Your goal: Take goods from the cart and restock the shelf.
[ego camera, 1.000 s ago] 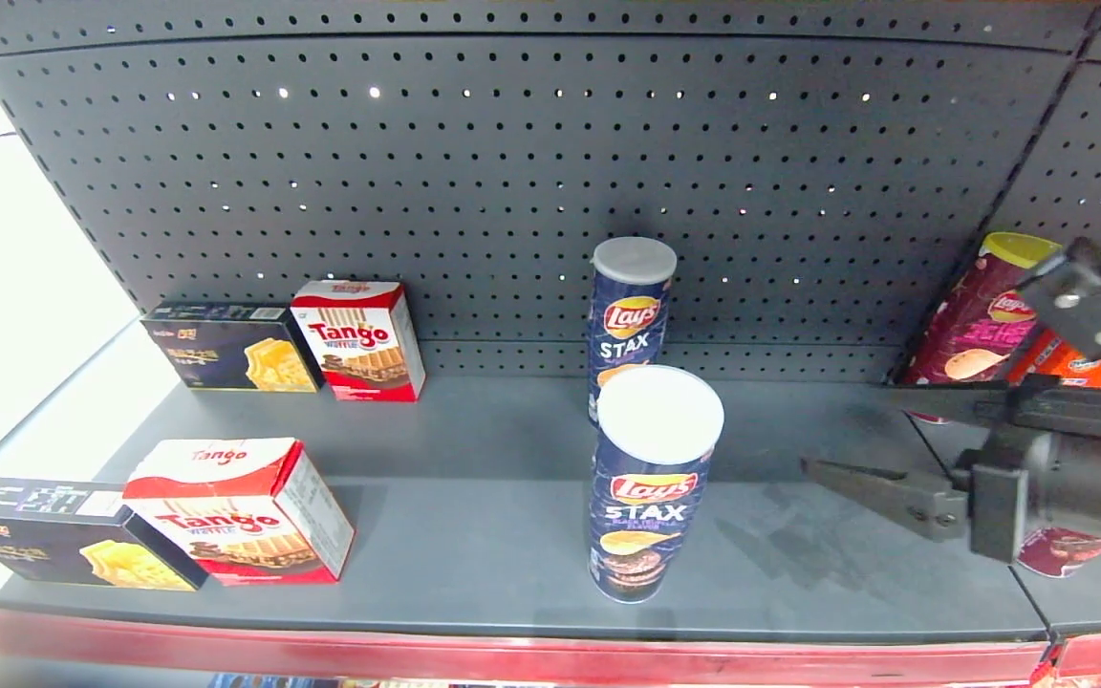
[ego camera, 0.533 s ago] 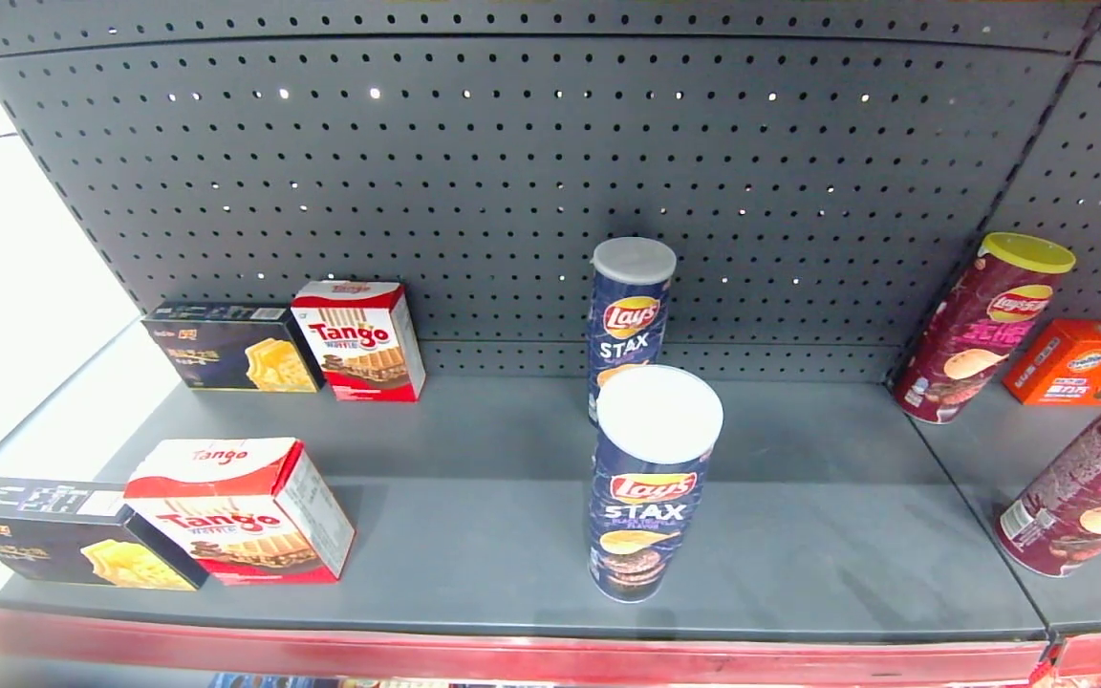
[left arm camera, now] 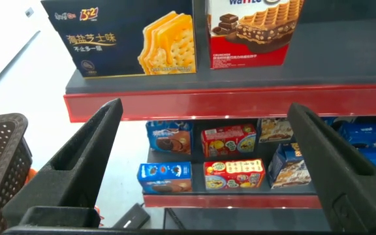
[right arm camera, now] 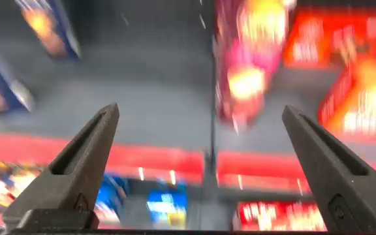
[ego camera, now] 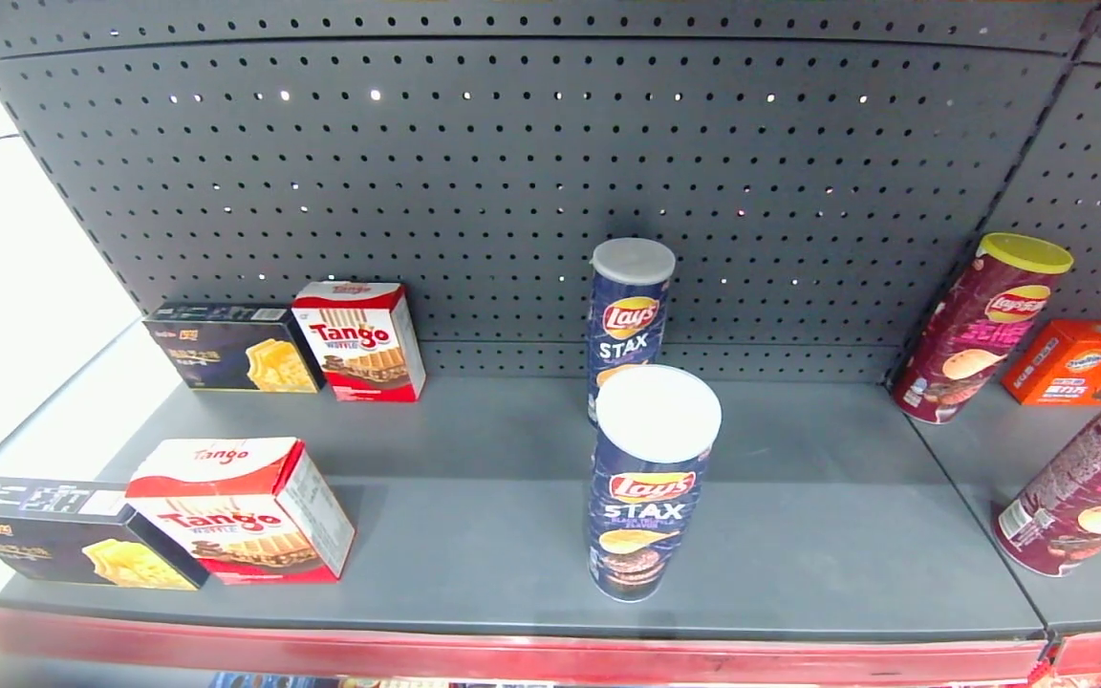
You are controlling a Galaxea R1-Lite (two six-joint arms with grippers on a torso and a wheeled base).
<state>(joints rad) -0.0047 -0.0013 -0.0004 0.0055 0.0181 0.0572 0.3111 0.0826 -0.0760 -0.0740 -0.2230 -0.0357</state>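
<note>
The left pincer point(left arm camera: 204, 166) is released and empty, fingers point(left arm camera: 83, 163) spread wide before the red front edge of the shelf point(left arm camera: 240, 101), a black mesh basket point(left arm camera: 2, 156) low beside it; the right pincer point(right arm camera: 204, 173) is likewise spread on nothing, facing the shelf front. On the shelf two blue chip cans point(ego camera: 651, 487) stand upright, one behind the other, with red wafer boxes point(ego camera: 240, 511) and dark cracker boxes point(ego camera: 68, 540) to their left and maroon cans point(ego camera: 981, 330) to their right.

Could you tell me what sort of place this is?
Most likely a shop aisle: a pegboard-backed shelf with a red front strip, crisp tubes and wafer boxes on it, and more packaged snacks underneath.
</note>
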